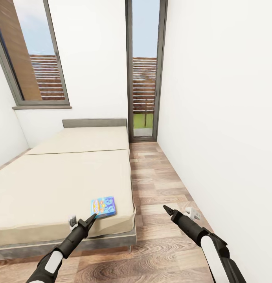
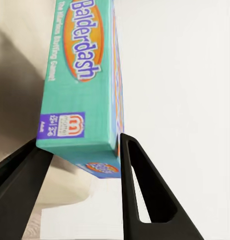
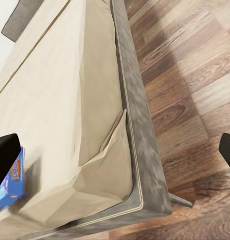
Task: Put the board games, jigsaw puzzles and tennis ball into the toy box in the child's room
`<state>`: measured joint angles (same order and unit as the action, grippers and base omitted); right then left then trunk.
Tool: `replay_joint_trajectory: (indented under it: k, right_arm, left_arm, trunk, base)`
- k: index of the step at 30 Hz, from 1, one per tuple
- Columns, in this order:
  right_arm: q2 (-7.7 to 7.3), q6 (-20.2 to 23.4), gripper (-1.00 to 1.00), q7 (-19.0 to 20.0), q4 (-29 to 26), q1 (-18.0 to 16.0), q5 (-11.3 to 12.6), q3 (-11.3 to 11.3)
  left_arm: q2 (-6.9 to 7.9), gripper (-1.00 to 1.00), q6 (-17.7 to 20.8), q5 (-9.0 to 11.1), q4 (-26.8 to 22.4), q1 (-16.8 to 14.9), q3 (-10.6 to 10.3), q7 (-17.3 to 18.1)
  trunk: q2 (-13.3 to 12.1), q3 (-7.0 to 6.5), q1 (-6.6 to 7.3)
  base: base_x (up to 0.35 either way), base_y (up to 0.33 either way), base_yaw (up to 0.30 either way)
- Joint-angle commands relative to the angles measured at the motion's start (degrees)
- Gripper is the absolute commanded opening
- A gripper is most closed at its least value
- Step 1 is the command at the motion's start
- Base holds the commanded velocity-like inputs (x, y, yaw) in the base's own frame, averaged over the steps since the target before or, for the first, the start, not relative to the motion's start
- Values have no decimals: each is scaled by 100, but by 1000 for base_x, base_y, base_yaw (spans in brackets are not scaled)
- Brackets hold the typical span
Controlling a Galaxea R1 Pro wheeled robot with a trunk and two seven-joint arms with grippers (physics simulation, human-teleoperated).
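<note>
Board game (image 1: 103, 206), blue-and-orange box, lies near bed (image 1: 53, 184) corner: likely light, stiff, slick card, best pinched across its thin edge; left gripper (image 2: 80, 150) straddles it, grip unconfirmed.

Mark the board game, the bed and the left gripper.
board game (image 1: 103, 206), head view, on its printed blue top face.
bed (image 1: 53, 184), head view, on the bare beige mattress.
left gripper (image 2: 80, 165), left wrist view, midway between the two black fingertips, which flank the box's end.
</note>
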<state>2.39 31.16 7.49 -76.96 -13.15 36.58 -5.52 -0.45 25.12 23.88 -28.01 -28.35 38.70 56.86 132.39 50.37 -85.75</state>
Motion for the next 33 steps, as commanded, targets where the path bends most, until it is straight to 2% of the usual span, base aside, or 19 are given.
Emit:
replay_joint_trajectory:
  k: [1, 9, 12, 16, 20, 22, 23, 25, 26, 28, 29, 33]
  right_arm:
    - [7, 39, 100, 24, -3, -4, 7, -19]
    - [1, 39, 100, 39, -3, -4, 7, -25]
    - [-1, 39, 100, 90, -3, -4, 5, -27]
    - [-2, 39, 100, 131, -3, -4, 0, -28]
    - [-8, 39, 100, 144, -5, -4, 4, -28]
    - [-14, 39, 100, 146, -9, -4, 6, -28]
    - [-15, 39, 100, 146, -10, -4, 4, -26]
    - [-14, 39, 100, 147, -11, -4, 4, -22]
    - [-13, 39, 100, 147, -11, -4, 5, -22]
    - [-12, 39, 100, 147, -12, -4, 6, -20]
    - [-12, 39, 100, 147, -12, -4, 7, -20]
    - [-11, 39, 100, 147, -12, -4, 5, -20]
  left_arm:
    - [-2, -100, 45, -4, -2, -4, 9, 78]
    - [5, -100, 45, -7, -5, -4, -28, 269]
    - [9, -100, 55, -12, -35, -4, -33, 486]
    - [35, -100, 197, -77, -75, -4, -113, 983]
    - [352, -100, 563, -251, -276, -3, -568, 1415]
    - [560, -100, 893, -300, -455, -4, -963, 1643]
    - [617, -100, 1004, -308, -511, -4, -1052, 1701]
    - [880, -100, 1465, -327, -791, -4, -1351, 1911]
    - [947, -100, 1564, -330, -867, -2, -1410, 1952]
    - [1207, -100, 1852, -336, -1125, 2, -1569, 2090]
    - [1270, -100, 1907, -337, -1167, 2, -1591, 2121]
    - [1724, -100, 2427, -339, -1324, 2, -1717, 2352]
  trunk:
    - [2, 6, 1]
    - [2, 6, 1]
    - [2, 6, 1]
    - [2, 6, 1]
    - [2, 6, 1]
    - [2, 6, 1]
    - [2, 6, 1]
    - [2, 6, 1]
    - [2, 6, 1]
    - [2, 6, 1]
    - [2, 6, 1]
    - [2, 6, 1]
  base:
    - [0, 0, 0]
    - [0, 0, 0]
    - [0, 0, 0]
    - [0, 0, 0]
    - [0, 0, 0]
    - [0, 0, 0]
    - [0, 0, 0]
    - [0, 0, 0]
    - [0, 0, 0]
    - [0, 0, 0]
    - [0, 0, 0]
    - [0, 0, 0]
